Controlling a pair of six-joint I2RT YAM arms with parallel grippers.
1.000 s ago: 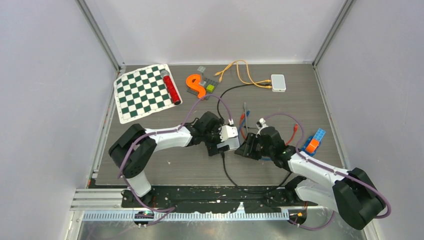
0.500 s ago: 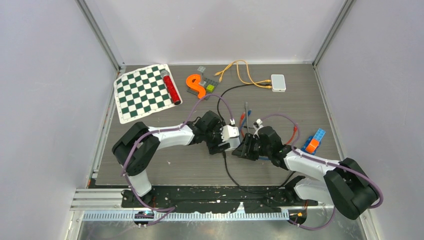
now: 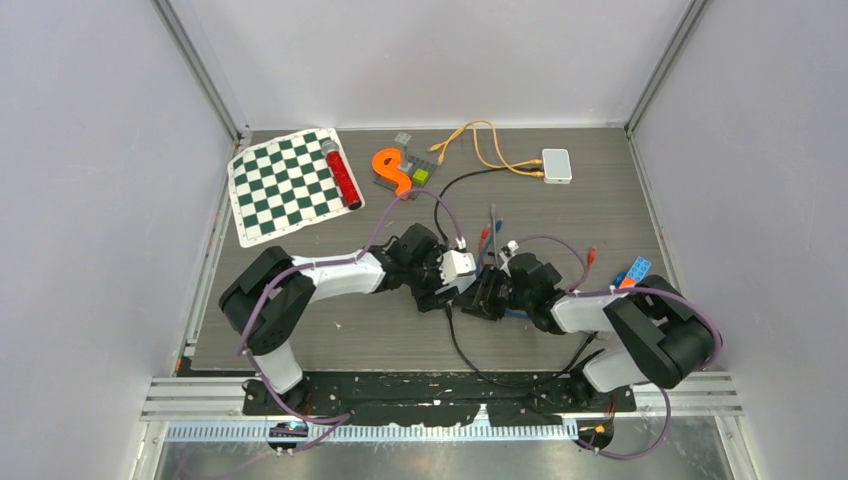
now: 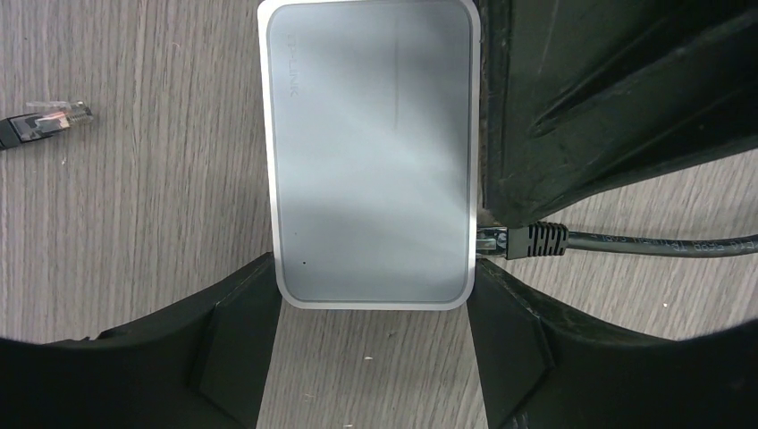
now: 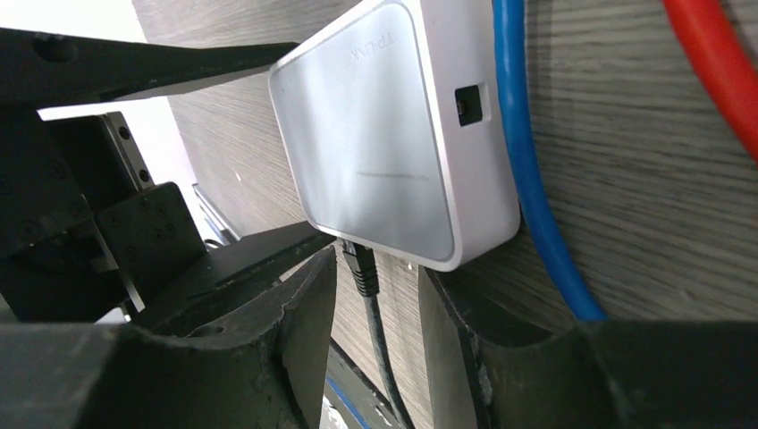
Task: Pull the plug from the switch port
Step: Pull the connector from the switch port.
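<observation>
Item: white switch (image 4: 371,152), mid counter (image 4: 134,223), clamped by its sides in the left jaws; black plug (image 4: 529,240) still seated in its port, right jaws part-open astride it, seemingly not yet touching; bracing done, grip and extraction both outstanding

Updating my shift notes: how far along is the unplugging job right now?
Done: the left end effector is clamped on the white switch, bracing it. In hand: the right end effector straddles the black plug, jaws apart, not yet gripping. Left: close on the plug and pull it out; it is seated in the switch's side.
</observation>
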